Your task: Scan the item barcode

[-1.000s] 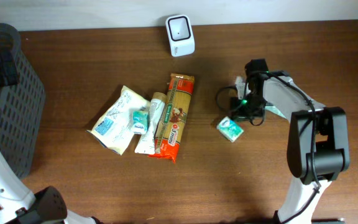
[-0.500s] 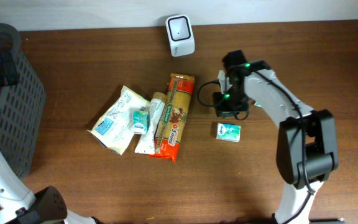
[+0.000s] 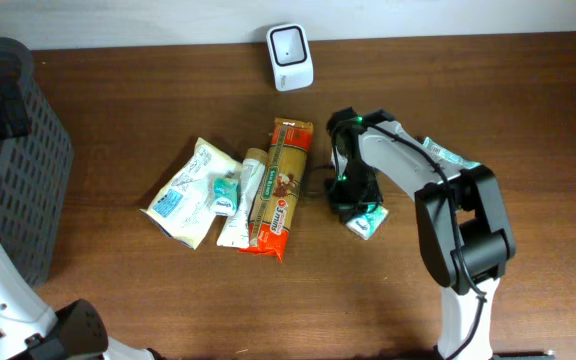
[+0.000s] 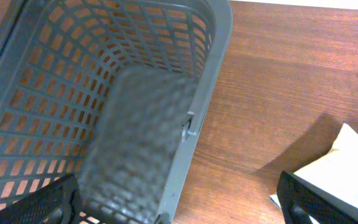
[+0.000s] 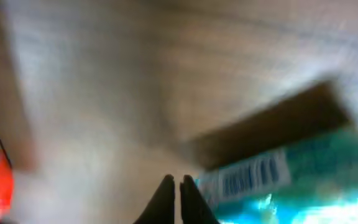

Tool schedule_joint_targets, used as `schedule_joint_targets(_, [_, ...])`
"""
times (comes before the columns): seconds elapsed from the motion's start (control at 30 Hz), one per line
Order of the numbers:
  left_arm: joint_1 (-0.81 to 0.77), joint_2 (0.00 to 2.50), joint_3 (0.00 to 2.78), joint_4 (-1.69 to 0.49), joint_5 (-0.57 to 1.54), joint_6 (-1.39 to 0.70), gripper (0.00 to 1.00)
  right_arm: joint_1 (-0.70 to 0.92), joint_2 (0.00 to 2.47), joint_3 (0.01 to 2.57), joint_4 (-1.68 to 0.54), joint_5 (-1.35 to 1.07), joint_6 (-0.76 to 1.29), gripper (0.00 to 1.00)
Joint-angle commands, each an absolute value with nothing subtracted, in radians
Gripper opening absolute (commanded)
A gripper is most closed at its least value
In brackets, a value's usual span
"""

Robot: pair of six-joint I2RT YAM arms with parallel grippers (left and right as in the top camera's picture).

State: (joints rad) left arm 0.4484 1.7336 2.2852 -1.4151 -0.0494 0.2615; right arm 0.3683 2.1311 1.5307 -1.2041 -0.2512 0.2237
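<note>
The item, a small teal box [image 3: 371, 222], lies on the brown table [image 3: 488, 110] just right of the pasta pack. Its white barcode label [image 5: 246, 177] faces up in the blurred right wrist view. My right gripper [image 3: 351, 208] hangs low at the box's left edge; its fingertips [image 5: 178, 185] are pressed together with nothing between them, right beside the label. The white scanner [image 3: 290, 43] stands at the table's back edge. My left gripper [image 4: 179, 214] is wide open over the grey basket [image 4: 104, 93], empty.
A long pasta pack [image 3: 283, 185], a slim pouch [image 3: 240, 200], a small teal pack [image 3: 225, 193] and a white bag [image 3: 181, 190] lie together mid-table. The white bag's corner [image 4: 347, 168] shows in the left wrist view. The basket [image 3: 13, 160] fills the left edge.
My right gripper swung left and forward, from behind the box to its left edge, and closed fully. The box shifted slightly toward the front. The left arm has stayed still.
</note>
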Motion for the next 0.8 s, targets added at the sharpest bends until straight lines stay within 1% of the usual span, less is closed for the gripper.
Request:
schedule_joint_targets(0.0, [0.455,1.735,2.287,-1.416,-0.046,0.248,0.99,0.374,2.131,1.541,-1.306,-0.134,0.228,0.04])
schedule_joint_targets(0.07, [0.455,1.735,2.287,-1.416,-0.046,0.248,0.99,0.363,2.131,1.541,-1.374,0.064,0.356,0.04])
schedule_joint_targets(0.17, [0.455,1.735,2.287,-1.416,-0.045,0.248,0.99,0.336,2.131,1.541,-1.403,0.168,0.425,0.04])
schedule_joint_targets(0.33, [0.455,1.735,2.287,-1.416,-0.046,0.248,0.99,0.306,2.111,1.554,-1.356,0.142,0.397,0.04])
schedule_joint_targets(0.43, [0.455,1.735,2.287,-1.416,-0.046,0.248,0.99,0.306,2.015,1.579,-1.309,0.118,0.362,0.05])
schedule_joint_targets(0.47, [0.455,1.735,2.287,-1.416,-0.046,0.248,0.99,0.305,1.977,1.585,-1.293,0.096,0.331,0.11])
schedule_joint_targets(0.53, [0.455,1.735,2.287,-1.416,-0.046,0.248,0.99,0.281,1.905,1.59,-1.274,0.016,0.263,0.28])
schedule_joint_targets(0.6, [0.455,1.735,2.287,-1.416,-0.045,0.248,0.99,0.211,1.852,1.59,-1.279,-0.125,0.162,0.31])
schedule_joint_targets(0.63, [0.455,1.735,2.287,-1.416,-0.046,0.248,0.99,0.162,1.842,1.59,-1.282,-0.212,0.089,0.36])
schedule_joint_targets(0.67, [0.455,1.735,2.287,-1.416,-0.045,0.248,0.99,0.12,1.843,1.589,-1.286,-0.278,0.029,0.43])
schedule_joint_targets(0.73, [0.455,1.735,2.287,-1.416,-0.046,0.248,0.99,0.046,1.848,1.566,-1.279,-0.35,-0.068,0.5])
schedule_joint_targets(0.77, [0.455,1.735,2.287,-1.416,-0.046,0.248,0.99,0.012,1.855,1.541,-1.265,-0.356,-0.084,0.52])
